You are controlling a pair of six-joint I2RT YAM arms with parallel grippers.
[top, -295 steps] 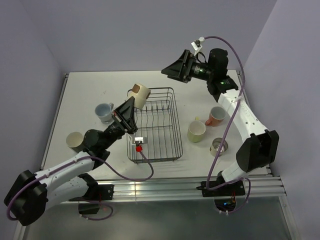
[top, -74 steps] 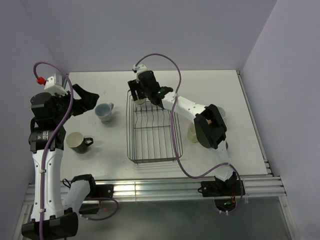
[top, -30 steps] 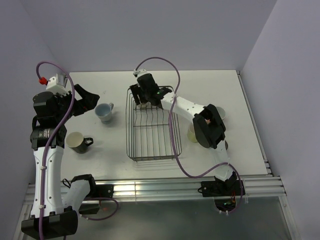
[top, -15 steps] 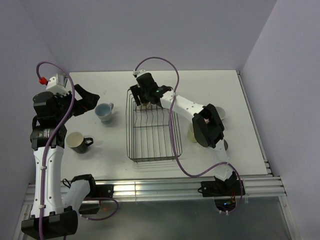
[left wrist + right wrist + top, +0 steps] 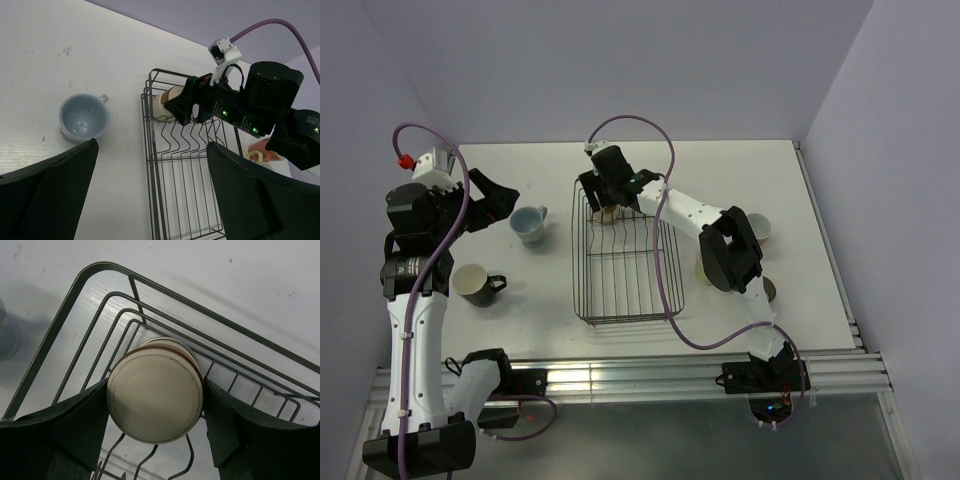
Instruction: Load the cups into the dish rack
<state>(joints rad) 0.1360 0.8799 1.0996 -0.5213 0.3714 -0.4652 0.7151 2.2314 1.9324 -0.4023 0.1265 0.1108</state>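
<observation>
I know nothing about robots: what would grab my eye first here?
The right pincer grips a tan tumbler in the far left corner of the black dish rack. The left pincer hangs high on the left, wide open, near a pale blue cup.

Cream tumbler; black wire rack; blue-grey cup.

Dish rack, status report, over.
Left hand open, empty. Right hand gripping tan tumbler in far-left corner of dish rack. Nothing in the way.
</observation>
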